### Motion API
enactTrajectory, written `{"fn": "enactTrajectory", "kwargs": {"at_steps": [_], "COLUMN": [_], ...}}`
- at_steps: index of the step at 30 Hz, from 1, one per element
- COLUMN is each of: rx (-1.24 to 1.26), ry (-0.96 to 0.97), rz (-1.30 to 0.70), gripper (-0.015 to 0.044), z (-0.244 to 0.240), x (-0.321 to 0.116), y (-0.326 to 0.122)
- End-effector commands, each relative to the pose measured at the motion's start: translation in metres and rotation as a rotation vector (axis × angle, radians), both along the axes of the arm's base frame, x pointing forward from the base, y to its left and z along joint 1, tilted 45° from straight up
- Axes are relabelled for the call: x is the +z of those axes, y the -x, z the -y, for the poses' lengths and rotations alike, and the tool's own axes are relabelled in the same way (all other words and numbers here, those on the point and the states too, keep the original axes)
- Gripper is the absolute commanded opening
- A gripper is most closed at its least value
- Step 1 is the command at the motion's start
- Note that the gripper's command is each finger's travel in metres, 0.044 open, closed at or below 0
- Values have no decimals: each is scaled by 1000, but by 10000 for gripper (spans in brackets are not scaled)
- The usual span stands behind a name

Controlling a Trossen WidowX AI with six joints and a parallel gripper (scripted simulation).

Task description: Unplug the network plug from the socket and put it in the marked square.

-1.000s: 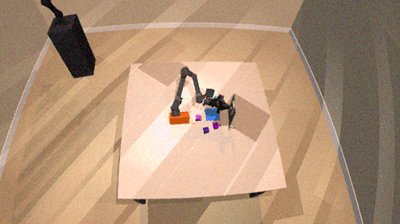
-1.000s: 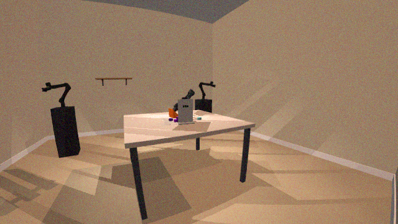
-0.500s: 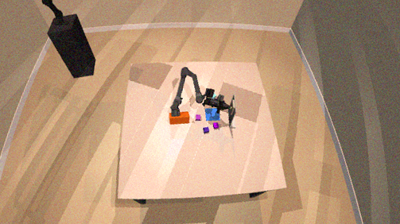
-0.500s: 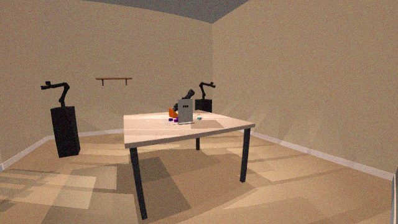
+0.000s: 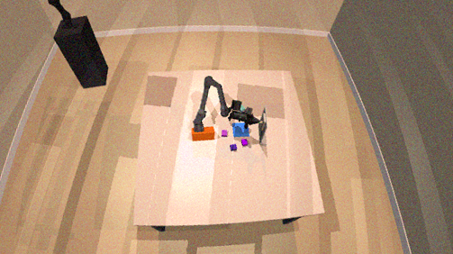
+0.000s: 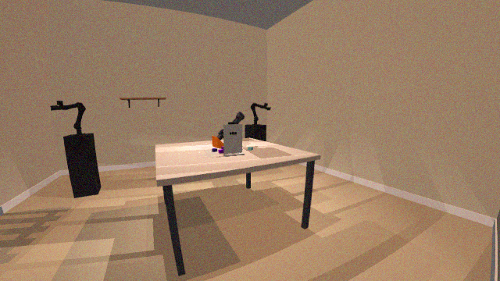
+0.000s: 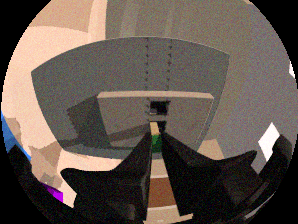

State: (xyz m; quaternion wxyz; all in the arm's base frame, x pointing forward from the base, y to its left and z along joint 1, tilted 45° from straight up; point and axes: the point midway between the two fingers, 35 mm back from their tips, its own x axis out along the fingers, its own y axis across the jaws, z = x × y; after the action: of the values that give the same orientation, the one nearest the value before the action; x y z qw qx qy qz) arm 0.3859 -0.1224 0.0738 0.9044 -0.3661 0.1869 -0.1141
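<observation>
The upright grey panel (image 5: pixel 262 135) (image 6: pixel 233 145) (image 7: pixel 115 65) stands in front of my gripper (image 5: pixel 259 122) (image 7: pixel 155 136). In the wrist view, the green network plug (image 7: pixel 157 143) shows between the fingertips, with a thin tan tab (image 7: pixel 154 128) on top. The fingers are closed on the plug from both sides. The plug sits at the lower dark socket opening (image 7: pixel 163 125); how deep it sits is hidden. A blue square (image 5: pixel 238 131) lies on the table below the gripper and may be the marked square. In the exterior view, the panel hides the gripper.
Small purple blocks (image 5: pixel 224 133) (image 5: pixel 244 142) (image 5: pixel 233 147) lie near the blue square. An orange block (image 5: pixel 202 134) (image 6: pixel 217 142) stands by the arm's base. A teal object (image 6: pixel 250 148) lies beyond the panel. An empty dark opening (image 7: pixel 159 107) sits above the plug's socket.
</observation>
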Motion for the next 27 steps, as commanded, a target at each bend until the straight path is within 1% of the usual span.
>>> {"fn": "enactTrajectory", "kwargs": {"at_steps": [1, 27], "rx": [-1, -1], "ry": [-3, -3], "rz": [0, -1], "gripper": [0, 0], "z": [0, -1], "x": [0, -1], "y": [3, 19]}}
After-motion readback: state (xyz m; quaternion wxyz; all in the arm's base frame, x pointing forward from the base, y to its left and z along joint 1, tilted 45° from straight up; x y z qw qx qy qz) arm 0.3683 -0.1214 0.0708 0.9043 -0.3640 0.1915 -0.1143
